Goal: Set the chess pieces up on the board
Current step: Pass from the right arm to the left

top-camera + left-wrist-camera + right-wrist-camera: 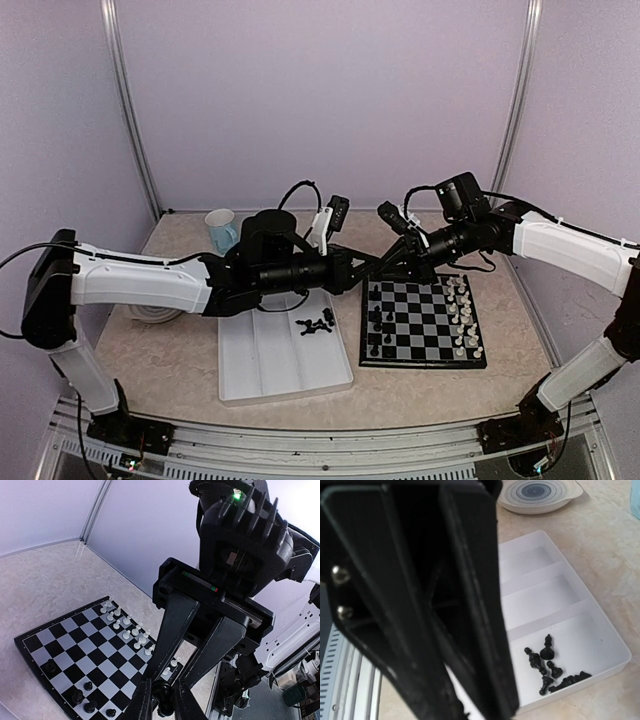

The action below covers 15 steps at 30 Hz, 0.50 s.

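Over the left edge of the board (420,363), my two grippers meet on one black chess piece (166,695). My left gripper (162,706) has a finger on each side of it. My right gripper (172,682) reaches down from above, and its fingers converge on the top of the same piece. In the top view the left gripper (378,262) and right gripper (390,256) touch tip to tip. Several black chess pieces (376,335) stand on the board's left side. More black chess pieces (547,665) lie loose in the white tray (545,605).
White pieces (462,315) fill the board's right columns. The white compartment tray (270,360) sits left of the board, under my right arm. A blue-and-white mug (220,230) stands at the back left. A ringed plate (537,492) lies beyond the tray. Purple walls close in the table.
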Available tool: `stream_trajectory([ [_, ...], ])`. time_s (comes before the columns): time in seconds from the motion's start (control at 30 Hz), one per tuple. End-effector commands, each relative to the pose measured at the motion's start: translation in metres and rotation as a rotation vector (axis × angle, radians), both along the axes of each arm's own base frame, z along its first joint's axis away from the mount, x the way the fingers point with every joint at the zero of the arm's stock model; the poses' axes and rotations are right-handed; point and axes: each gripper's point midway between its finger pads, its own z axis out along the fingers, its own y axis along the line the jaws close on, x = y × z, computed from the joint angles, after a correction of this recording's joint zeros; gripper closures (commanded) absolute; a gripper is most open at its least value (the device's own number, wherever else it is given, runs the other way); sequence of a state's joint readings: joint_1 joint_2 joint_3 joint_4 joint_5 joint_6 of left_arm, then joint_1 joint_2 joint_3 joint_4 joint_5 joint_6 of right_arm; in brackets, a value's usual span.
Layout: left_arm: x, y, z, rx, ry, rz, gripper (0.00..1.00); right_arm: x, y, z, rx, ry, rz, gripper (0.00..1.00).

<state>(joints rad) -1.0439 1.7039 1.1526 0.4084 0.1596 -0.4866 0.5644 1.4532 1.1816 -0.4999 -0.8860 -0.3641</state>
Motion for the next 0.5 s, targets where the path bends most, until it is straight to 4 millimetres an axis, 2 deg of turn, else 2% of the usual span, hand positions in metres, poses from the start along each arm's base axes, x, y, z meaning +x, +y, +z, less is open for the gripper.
stream_trajectory([
  [0.0,0.0006,-0.0061,-0.0003,0.007,-0.001,-0.015,0.83,0.0036,0.0013,0.008,0.019,-0.015,-0.001,0.94],
  [0.1,0.0009,-0.0071,-0.0032,0.01,0.008,-0.016,0.82,0.0046,0.0012,0.0084,0.017,-0.017,-0.006,0.94],
  [0.17,0.0018,-0.007,-0.0044,0.012,0.015,-0.011,0.75,0.0054,0.001,0.0087,0.017,-0.015,-0.011,0.94],
  [0.23,0.0024,-0.0061,-0.0059,0.015,0.019,-0.003,0.73,0.0058,0.0012,0.0091,0.019,-0.014,-0.011,0.93],
  [0.47,0.0002,-0.0048,-0.0078,0.017,0.021,-0.013,0.87,0.0072,0.0013,0.009,0.02,-0.013,-0.013,0.94],
])
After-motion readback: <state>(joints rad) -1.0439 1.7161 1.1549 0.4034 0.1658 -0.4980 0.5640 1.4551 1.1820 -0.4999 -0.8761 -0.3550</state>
